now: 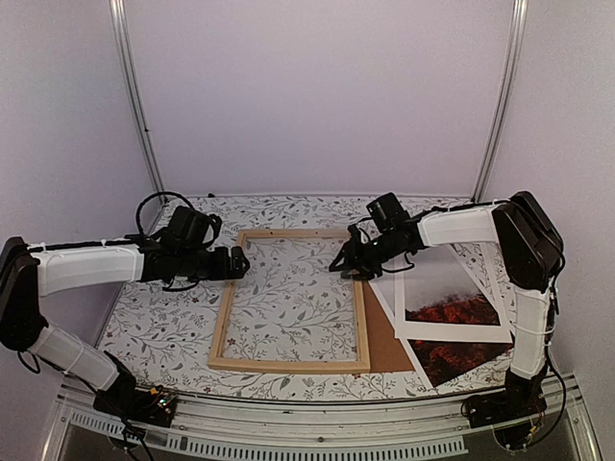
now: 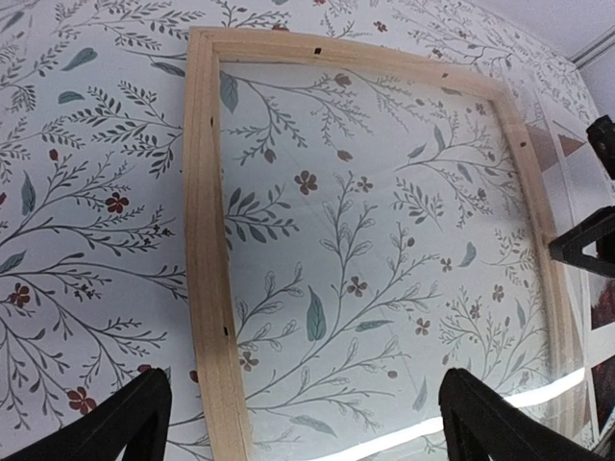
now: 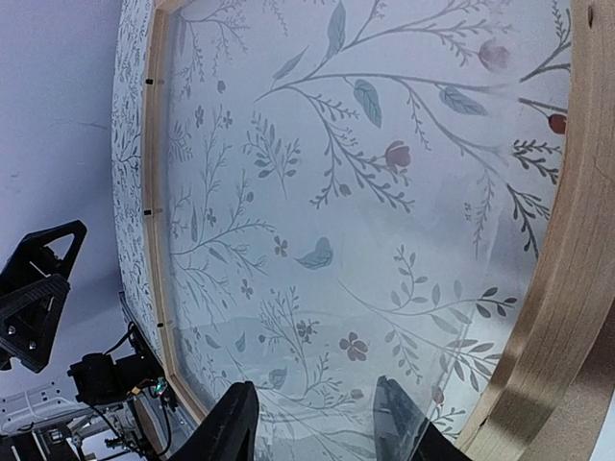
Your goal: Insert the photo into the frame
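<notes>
The frame [image 1: 219,331] of light wood lies flat mid-table, with a clear pane [image 3: 317,192] over it, raised at its right side. My left gripper [image 1: 240,261] hovers wide open at the frame's left strip [image 2: 207,240], which passes between its fingertips [image 2: 125,423]. At the frame's far right corner my right gripper [image 1: 343,265] is open. In its wrist view its jaws [image 3: 312,427] stand apart over the pane, and one finger [image 3: 402,423] looks hazy through the pane's edge. The photo [image 1: 452,309], red-orange foliage below misty white, lies flat right of the frame, held by neither gripper.
A white mat [image 1: 500,298] lies over the photo, and a brown backing board [image 1: 386,338] shows beside the frame's right strip [image 3: 548,288]. The floral tablecloth [image 1: 154,317] covers the table. Walls and metal posts close in the back and sides.
</notes>
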Motion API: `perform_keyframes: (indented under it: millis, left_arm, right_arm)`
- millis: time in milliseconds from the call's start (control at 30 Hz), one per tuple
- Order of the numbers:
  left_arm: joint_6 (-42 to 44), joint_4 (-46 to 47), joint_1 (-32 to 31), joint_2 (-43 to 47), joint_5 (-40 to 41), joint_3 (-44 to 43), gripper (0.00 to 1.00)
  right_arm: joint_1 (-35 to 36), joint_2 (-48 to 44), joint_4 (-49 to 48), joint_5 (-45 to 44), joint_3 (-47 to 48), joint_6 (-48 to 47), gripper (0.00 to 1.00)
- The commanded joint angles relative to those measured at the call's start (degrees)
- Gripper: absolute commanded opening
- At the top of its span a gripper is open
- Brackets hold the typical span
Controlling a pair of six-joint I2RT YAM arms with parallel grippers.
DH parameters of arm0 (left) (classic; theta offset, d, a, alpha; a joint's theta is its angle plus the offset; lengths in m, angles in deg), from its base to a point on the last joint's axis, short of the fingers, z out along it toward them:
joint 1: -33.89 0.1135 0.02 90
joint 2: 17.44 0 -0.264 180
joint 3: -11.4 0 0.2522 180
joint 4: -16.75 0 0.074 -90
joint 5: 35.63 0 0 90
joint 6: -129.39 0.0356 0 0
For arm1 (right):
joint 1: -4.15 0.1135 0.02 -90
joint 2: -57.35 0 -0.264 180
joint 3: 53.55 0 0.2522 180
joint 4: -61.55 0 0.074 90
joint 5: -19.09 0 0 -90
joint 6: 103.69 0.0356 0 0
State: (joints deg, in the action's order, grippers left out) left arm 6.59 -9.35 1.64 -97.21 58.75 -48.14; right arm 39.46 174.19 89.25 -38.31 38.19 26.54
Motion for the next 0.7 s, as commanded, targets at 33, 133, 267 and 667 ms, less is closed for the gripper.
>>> perform_keyframes:
  millis: [33,133,267,667]
  left_arm:
    - [-0.9,0.5,-2.7,-1.0,1.1,-2.1,1.00]
    - [-1.2,0.8,-4.2,-2.0,1.2,-2.7,1.00]
    - [-1.6,1.4,-6.3,-3.7,1.4,-3.5,1.00]
    - [-2.7,2.4,-12.0,-8.5,2.6,-5.1,1.00]
  right_arm:
    - [0.4,1.5,1.6,-1.8,2.0,-1.6,0.47]
    - [0.4,1.6,2.6,-2.8,2.2,-2.3,0.49]
    - [0.4,1.5,4.0,-4.5,2.6,-3.2,0.51]
    - [0.4,1.8,5.7,-5.9,3.2,-5.2,0.51]
